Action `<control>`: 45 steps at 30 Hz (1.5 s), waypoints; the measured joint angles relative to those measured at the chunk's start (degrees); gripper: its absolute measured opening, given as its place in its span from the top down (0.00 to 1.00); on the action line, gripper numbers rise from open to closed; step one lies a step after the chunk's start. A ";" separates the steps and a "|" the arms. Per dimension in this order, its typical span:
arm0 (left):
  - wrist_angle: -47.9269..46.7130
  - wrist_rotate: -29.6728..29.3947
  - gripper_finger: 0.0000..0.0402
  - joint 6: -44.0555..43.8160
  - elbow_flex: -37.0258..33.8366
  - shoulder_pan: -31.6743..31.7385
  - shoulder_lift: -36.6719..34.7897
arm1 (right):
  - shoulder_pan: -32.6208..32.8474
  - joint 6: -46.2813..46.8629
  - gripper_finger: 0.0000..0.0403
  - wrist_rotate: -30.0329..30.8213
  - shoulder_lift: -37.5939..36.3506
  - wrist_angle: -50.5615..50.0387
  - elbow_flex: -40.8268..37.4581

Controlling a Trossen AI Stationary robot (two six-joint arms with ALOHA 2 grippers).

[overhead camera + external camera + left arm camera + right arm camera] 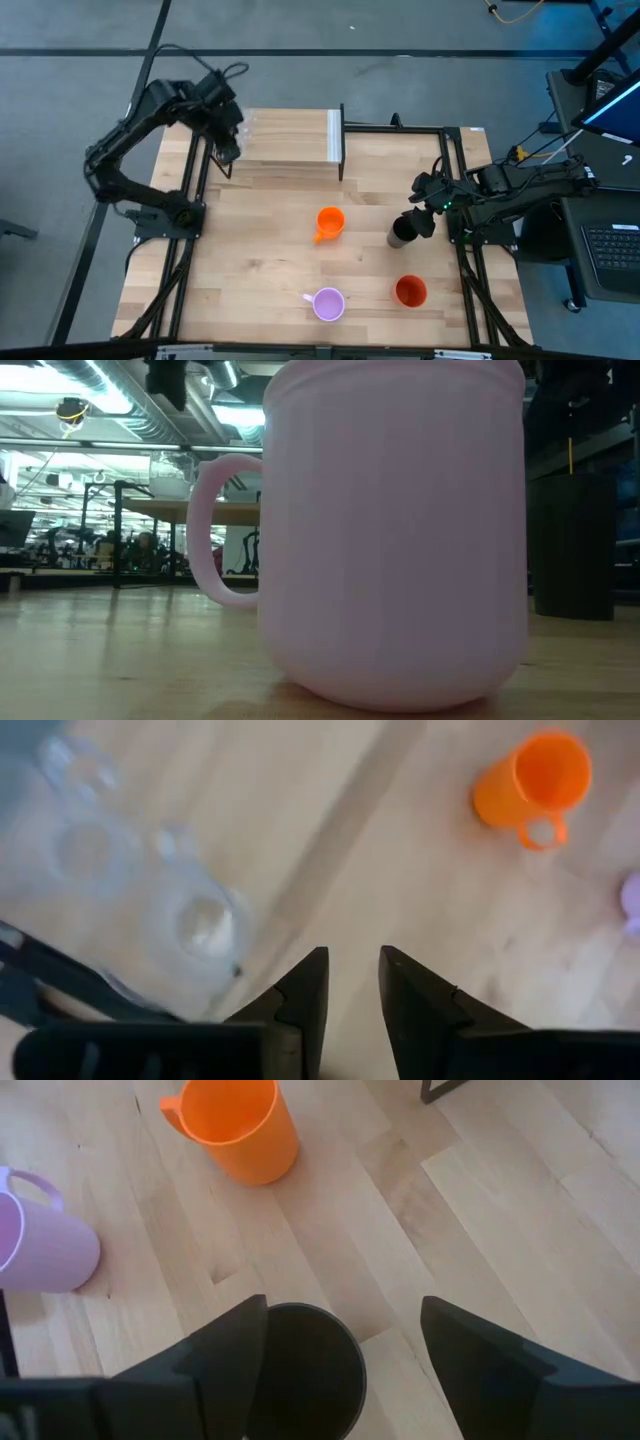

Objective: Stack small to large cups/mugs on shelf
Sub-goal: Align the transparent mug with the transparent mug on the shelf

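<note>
The right tool point(340, 1345) hangs over the black tumbler point(402, 231), right of centre in the high view, fingers spread wide. In its wrist view the tumbler sits under one finger, not centred in the gap. If the tool drops as it stands, that finger could strike the rim and tip the tumbler, or push it toward the orange mug point(329, 223).

The left tool point(228, 150) is over the shelf point(300, 140) at upper left, fingers slightly parted and holding nothing, right by the clear glasses point(190, 925). A careless swing could knock them off.

The lilac mug point(328, 303) and red cup point(411, 291) stand on the counter point(250, 270), lower middle.
</note>
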 joint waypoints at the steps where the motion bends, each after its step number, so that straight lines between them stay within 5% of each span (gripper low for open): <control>1: 0.00 -0.70 0.78 -1.17 -2.43 -1.26 -1.69 | 0.00 0.00 0.34 0.02 0.00 0.00 0.01; 7: 0.70 -3.24 0.79 -5.17 -19.71 -6.02 -11.04 | 0.00 0.00 0.34 0.00 0.00 0.00 0.00; 12: 10.08 -8.08 0.79 -5.76 -27.40 -6.98 -13.83 | 0.00 -0.02 0.34 0.05 0.00 0.00 0.00; 33: 17.76 -19.78 0.79 0.32 -29.99 -2.70 -10.90 | 0.00 -0.20 0.34 0.07 0.04 0.02 0.02; 45: 22.90 -19.39 0.79 1.84 -29.99 -2.37 -10.90 | 0.00 -0.15 0.34 0.07 0.04 0.02 0.01</control>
